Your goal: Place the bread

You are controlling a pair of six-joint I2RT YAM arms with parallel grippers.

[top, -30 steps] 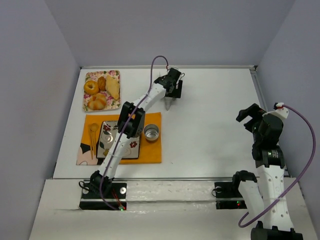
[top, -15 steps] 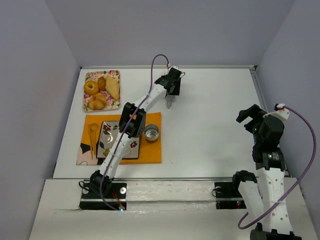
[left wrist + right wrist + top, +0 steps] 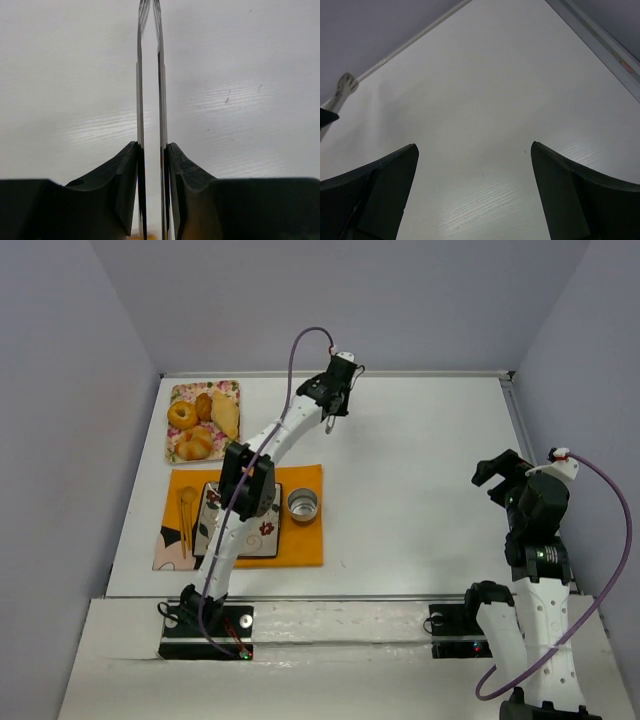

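Left gripper [image 3: 151,150] pinches the metal tongs [image 3: 161,100] nearly closed, right gripper [image 3: 474,147] spread idle; pickup pending, so swing over to the bread [image 3: 226,416] on the floral plate [image 3: 172,391].

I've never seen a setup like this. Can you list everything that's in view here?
table: 1, white, under everything
plate: 1, floral, table's far left corner
bread: 1, pale golden, plate's right side
doughnut: 1, brown, plate's far left
small roll: 1, brown, between doughnut and bread
ridged bun: 1, golden, plate's near side
mat: 1, orange, nearer than the plate
tray: 1, silver patterned, on the mat
cup: 1, metal, on the mat, right of tray
wooden spoon: 1, tan, mat's left side
tongs: 1, metal, over the table's far middle
left arm and right arm: 2, white and black, near edge
left gripper: 1, black, shut on the tongs
right gripper: 1, black, open, empty
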